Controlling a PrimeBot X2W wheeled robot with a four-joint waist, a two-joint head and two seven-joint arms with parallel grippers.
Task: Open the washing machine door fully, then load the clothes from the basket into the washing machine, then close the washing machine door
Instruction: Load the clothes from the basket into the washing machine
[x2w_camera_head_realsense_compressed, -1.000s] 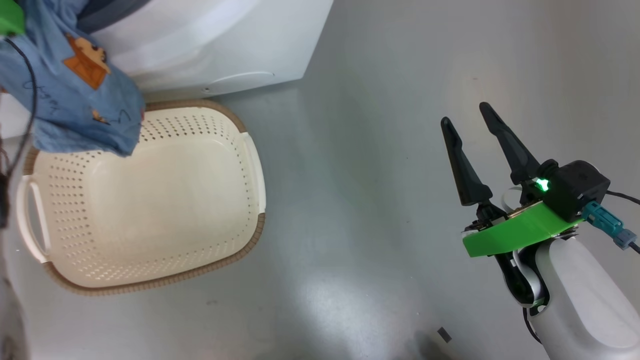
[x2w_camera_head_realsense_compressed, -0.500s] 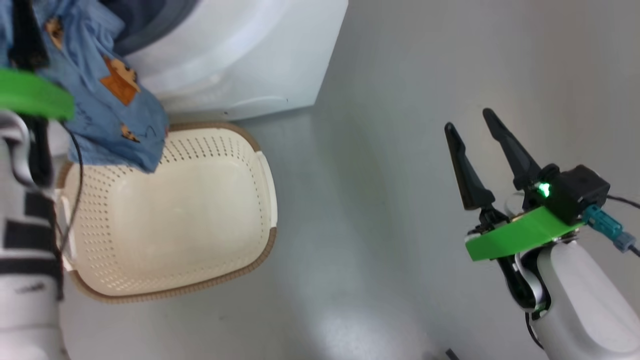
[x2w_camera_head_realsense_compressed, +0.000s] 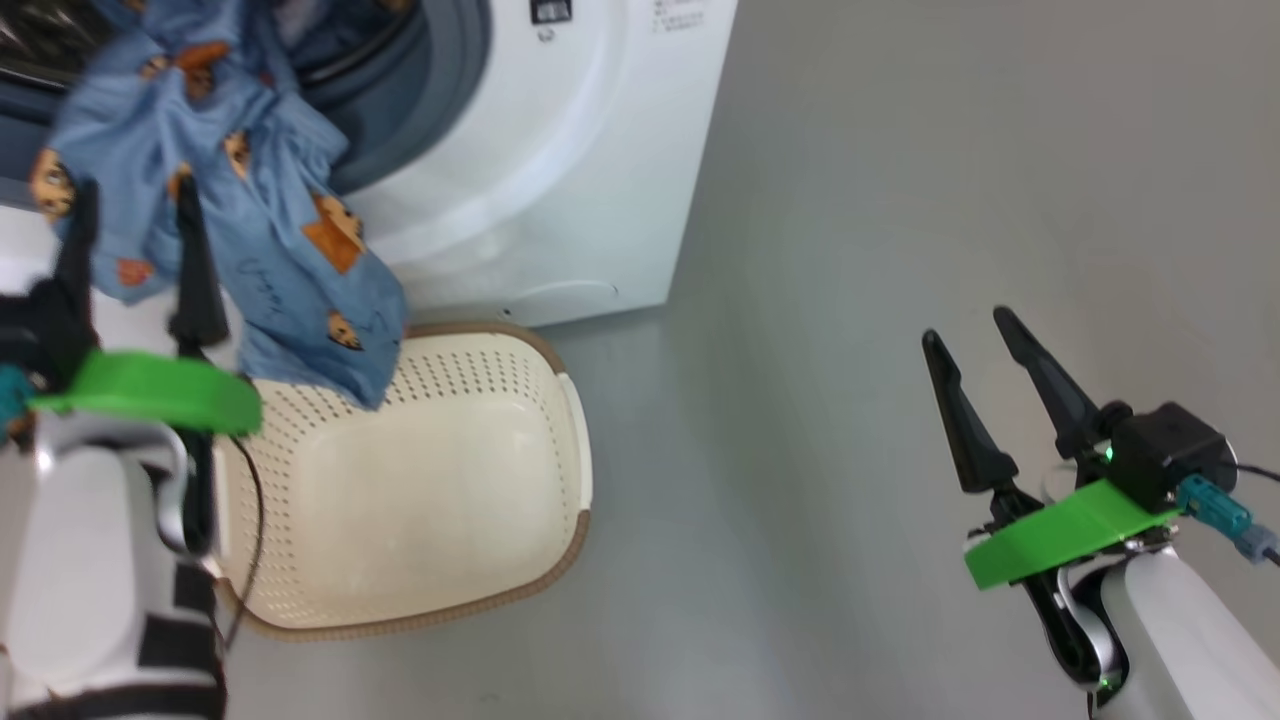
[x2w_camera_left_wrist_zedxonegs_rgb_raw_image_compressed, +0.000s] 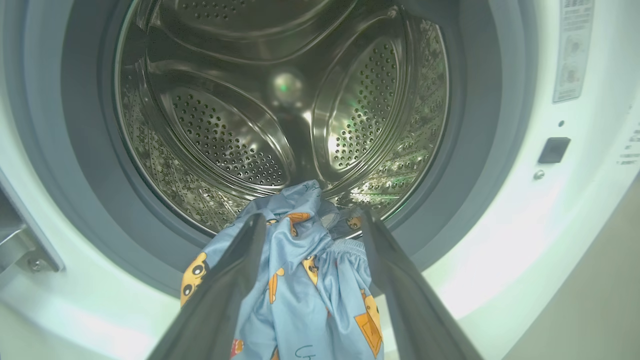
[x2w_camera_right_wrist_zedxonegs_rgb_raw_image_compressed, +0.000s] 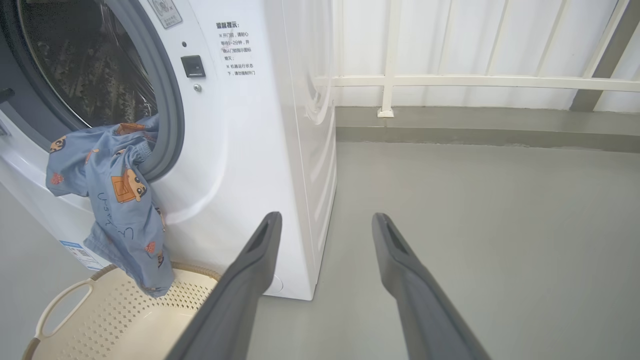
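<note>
The white washing machine (x2w_camera_head_realsense_compressed: 560, 180) stands with its steel drum (x2w_camera_left_wrist_zedxonegs_rgb_raw_image_compressed: 225, 125) exposed; the washing machine door is out of view. Light blue bear-print clothes (x2w_camera_head_realsense_compressed: 290, 260) drape over the grey gasket lip and hang down toward the cream basket (x2w_camera_head_realsense_compressed: 575, 430), whose inside looks bare. My left gripper (x2w_camera_head_realsense_compressed: 135, 190) is open in front of the drum mouth, and the cloth (x2w_camera_left_wrist_zedxonegs_rgb_raw_image_compressed: 300, 280) lies bunched between its wide-spread fingers. Off to the right my right gripper (x2w_camera_head_realsense_compressed: 968, 327) hangs open over the floor, holding nothing. The right wrist view shows the garment (x2w_camera_right_wrist_zedxonegs_rgb_raw_image_compressed: 115, 195) dangling from the opening above the basket (x2w_camera_right_wrist_zedxonegs_rgb_raw_image_compressed: 65, 300).
Grey floor (x2w_camera_head_realsense_compressed: 800, 300) stretches right of the machine and the basket. A white railing (x2w_camera_right_wrist_zedxonegs_rgb_raw_image_compressed: 450, 80) and a low kerb run along the back wall. The machine's side panel (x2w_camera_right_wrist_zedxonegs_rgb_raw_image_compressed: 310, 150) stands just left of my right gripper (x2w_camera_right_wrist_zedxonegs_rgb_raw_image_compressed: 326, 218).
The head camera has tilted up, bringing the drum opening into view. My left gripper has come into the picture at the drum mouth with the garment. The right gripper stays open.
</note>
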